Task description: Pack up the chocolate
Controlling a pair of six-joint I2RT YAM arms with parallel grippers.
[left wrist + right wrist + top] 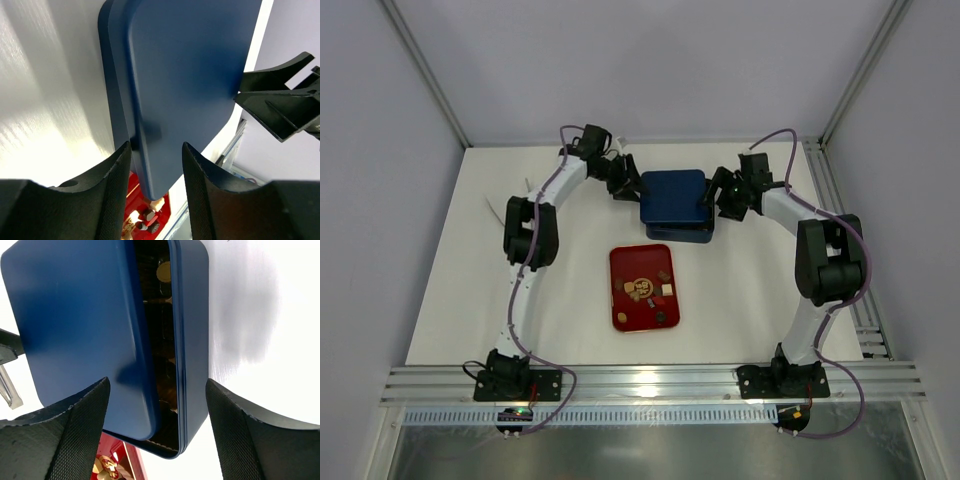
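Note:
Several small chocolate pieces point(658, 292) lie loose in the red tray point(617, 262) at mid-table, and some show in the left wrist view point(149, 215). Behind it stands the dark blue box point(680, 231). Its lid point(672, 190) sits askew, so the brown inside with a round gold piece point(164, 272) shows. My left gripper point(628, 187) is at the lid's left edge. The lid's corner point(165, 125) lies between its fingers point(156, 146), one finger against the rim. My right gripper point(718, 195) straddles the box's near corner point(156, 381), jaws wide and apart.
A metal rail point(842, 205) runs along the table's right side and another point(650, 381) along the front by the arm bases. White walls and frame posts close in the back. The right gripper's fingers point(280, 105) show beyond the lid in the left wrist view.

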